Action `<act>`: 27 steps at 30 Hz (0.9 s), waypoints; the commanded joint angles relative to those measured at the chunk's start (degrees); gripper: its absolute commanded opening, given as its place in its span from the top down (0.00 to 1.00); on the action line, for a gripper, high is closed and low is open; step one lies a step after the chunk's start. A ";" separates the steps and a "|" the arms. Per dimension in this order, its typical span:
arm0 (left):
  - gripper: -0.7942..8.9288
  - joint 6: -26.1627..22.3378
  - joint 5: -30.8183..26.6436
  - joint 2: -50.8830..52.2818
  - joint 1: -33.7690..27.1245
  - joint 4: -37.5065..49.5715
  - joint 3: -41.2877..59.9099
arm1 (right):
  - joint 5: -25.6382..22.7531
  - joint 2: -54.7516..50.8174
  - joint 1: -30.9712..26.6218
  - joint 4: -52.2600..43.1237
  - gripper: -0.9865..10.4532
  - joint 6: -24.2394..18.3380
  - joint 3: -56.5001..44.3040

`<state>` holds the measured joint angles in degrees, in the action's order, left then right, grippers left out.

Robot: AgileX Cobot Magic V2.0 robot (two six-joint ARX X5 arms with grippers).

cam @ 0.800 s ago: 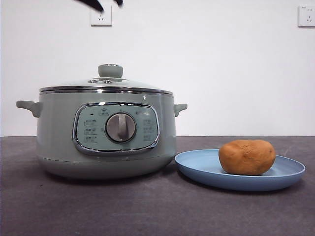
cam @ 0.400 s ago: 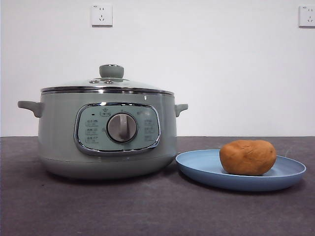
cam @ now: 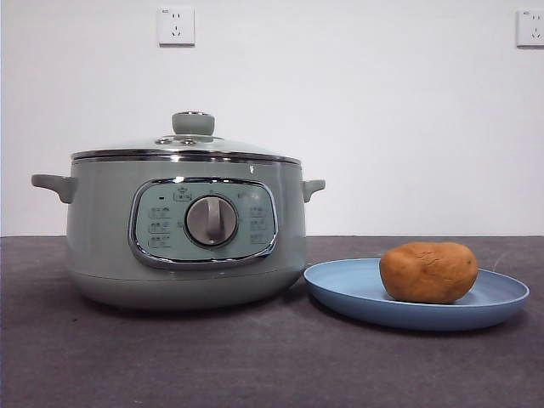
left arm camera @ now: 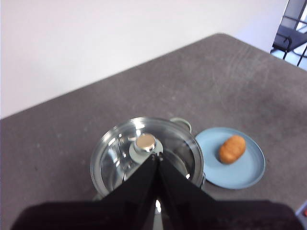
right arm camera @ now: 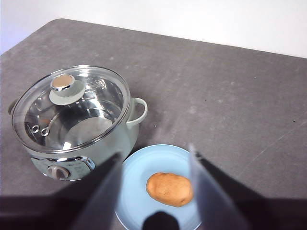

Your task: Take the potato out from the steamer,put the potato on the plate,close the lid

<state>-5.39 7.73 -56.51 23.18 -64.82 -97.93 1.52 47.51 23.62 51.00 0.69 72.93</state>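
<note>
Wrist views — both claws, front — none

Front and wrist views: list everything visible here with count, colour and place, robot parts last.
steamer: one, pale green, on the dark table beside the plate.
lid: one, glass with chrome rim and green knob, closed on the steamer.
plate: one, light blue, on the table next to the steamer.
potato: one, orange-brown, lying on the plate.
wall sockets: two, white, on the wall behind.
left gripper: black, shut, high above the lid.
right gripper: open, high above the plate.
</note>
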 commanded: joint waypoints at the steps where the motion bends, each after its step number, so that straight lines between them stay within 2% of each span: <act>1: 0.92 0.07 -0.09 -0.20 -0.04 -2.47 0.02 | -0.44 0.11 0.07 -0.61 0.92 1.20 -0.44; 3: 0.92 0.07 -0.11 -0.55 -0.04 -3.74 0.02 | -0.37 0.11 0.07 -1.22 0.91 3.23 -0.44; 27: 0.92 -0.79 -0.17 -9.51 -0.13 -3.85 0.02 | -0.37 0.07 0.07 -1.49 0.91 3.13 -0.44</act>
<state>-5.41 7.66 -66.30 23.18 -68.95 -97.93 1.32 47.64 23.62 49.71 3.25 72.93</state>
